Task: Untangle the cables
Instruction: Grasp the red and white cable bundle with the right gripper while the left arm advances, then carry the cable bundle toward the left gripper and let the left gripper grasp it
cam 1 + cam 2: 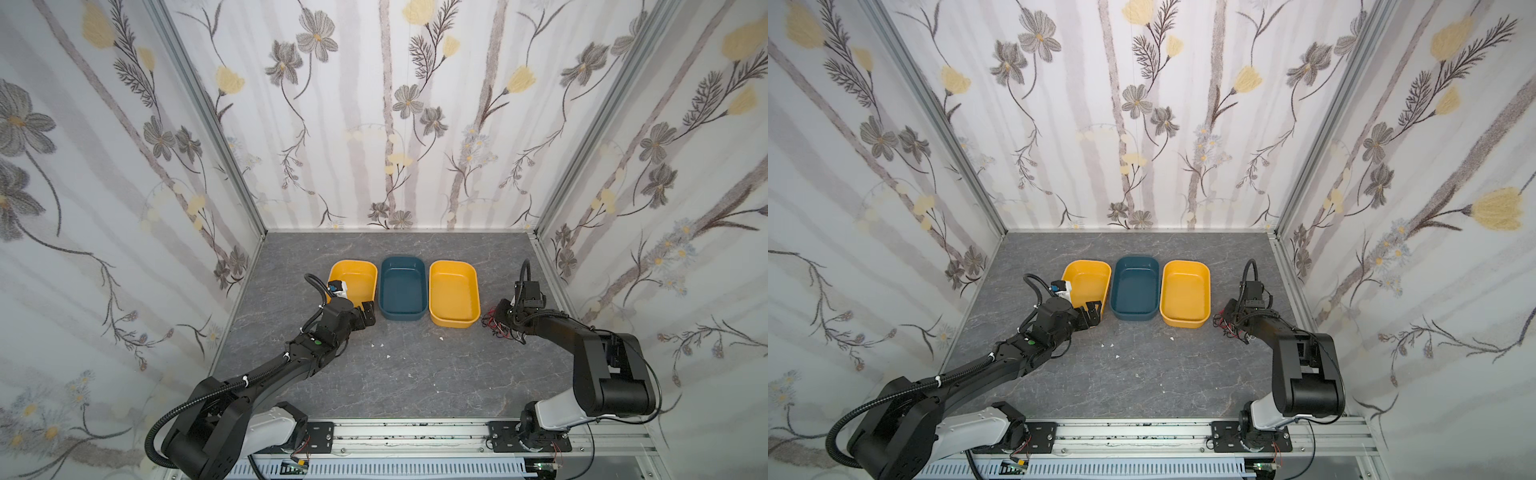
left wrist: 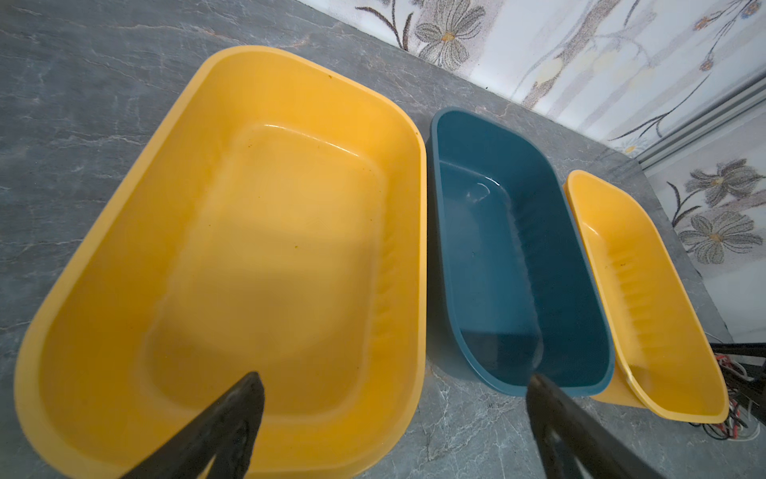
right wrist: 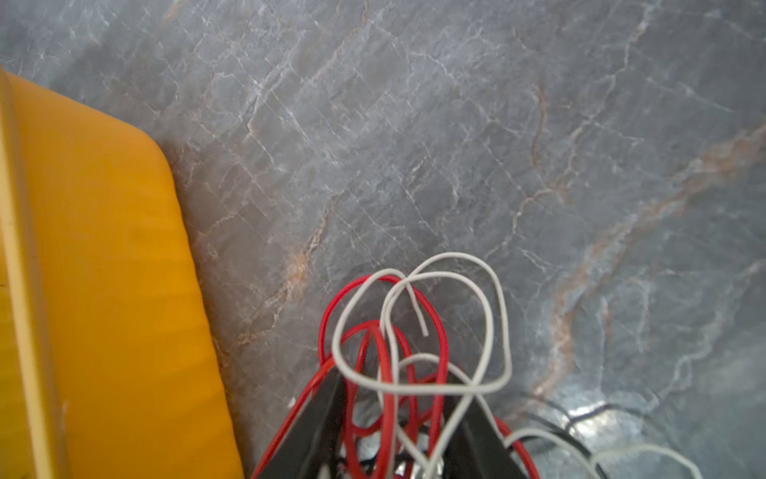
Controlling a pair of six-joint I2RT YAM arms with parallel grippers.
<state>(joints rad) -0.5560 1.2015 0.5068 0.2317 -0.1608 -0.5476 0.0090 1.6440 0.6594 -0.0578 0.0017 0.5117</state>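
Right wrist: right pincer (image 3: 398,383) astride cables (image 3: 414,390)

No writing, label, brand, number or sign is legible on the yellow bins (image 1: 453,291), the blue bin (image 1: 402,286), the bench (image 1: 415,365) or the flowered walls (image 1: 374,124).

1. Three tubs stand side by side in a row on the far half of the counter (image 1: 395,374): left tub (image 1: 353,263), middle tub (image 1: 402,259), right tub (image 1: 453,263).
2. The left gripper (image 1: 369,313) hangs over the left tub's near corner, next to the middle tub.
3. The cables (image 1: 494,328) lie heaped on the counter, just right of the right tub's near corner.
4. The right gripper (image 3: 398,394) is down on that heap, with loops between its fingers.
5. Small scraps (image 1: 379,345) lie on the counter in front of the tubs.
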